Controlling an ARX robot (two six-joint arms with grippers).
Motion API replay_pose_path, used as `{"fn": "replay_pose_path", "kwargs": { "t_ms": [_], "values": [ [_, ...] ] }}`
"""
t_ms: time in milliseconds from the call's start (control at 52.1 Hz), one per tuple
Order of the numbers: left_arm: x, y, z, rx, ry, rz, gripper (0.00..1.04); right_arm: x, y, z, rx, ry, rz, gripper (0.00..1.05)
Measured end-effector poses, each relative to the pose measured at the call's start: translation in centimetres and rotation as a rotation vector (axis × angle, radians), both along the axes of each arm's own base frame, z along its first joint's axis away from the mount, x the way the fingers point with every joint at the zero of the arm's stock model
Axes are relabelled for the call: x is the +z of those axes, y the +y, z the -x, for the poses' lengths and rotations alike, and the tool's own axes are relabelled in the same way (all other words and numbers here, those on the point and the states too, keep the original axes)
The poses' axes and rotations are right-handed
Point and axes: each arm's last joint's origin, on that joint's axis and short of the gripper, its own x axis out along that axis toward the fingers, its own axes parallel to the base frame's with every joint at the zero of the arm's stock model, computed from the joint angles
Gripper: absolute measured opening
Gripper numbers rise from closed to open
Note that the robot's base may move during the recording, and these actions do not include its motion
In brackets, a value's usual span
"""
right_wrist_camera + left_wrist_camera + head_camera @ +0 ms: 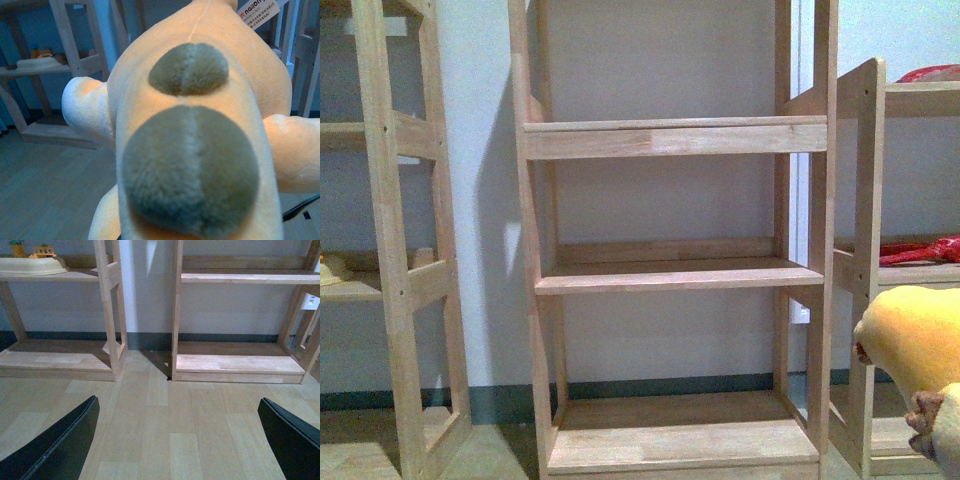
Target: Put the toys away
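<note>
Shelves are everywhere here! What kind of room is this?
Probably a playroom or toy storage room: open wooden shelves stand along the wall, a yellow plush toy is close by, and small toys sit on a tray.

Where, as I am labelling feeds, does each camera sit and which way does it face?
Front: on the robot's body, facing a pale wooden shelf rack at a white wall; no arm, only an orange-yellow plush animal.
Left wrist: on the left arm, facing plank floor and rack bases; left gripper open, empty.
Right wrist: on the right arm; the plush fills it, right gripper hidden.
Shared: front and right wrist both show the plush.
</note>
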Motion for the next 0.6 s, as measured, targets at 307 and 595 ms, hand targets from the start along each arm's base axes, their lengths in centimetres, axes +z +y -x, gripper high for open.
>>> {"fn": "replay_pose_path", "kwargs": {
  "t_ms": [307,595],
  "values": [
    [0.00,0.00,0.00,0.000,0.000,0.000,0.99,0.00,0.00,0.00,0.000,0.000,0.000,0.08],
    [0.00,0.00,0.00,0.000,0.000,0.000,0.99,0.00,-0.01,0.00,-0.003,0.000,0.000,0.08]
  ]
}}
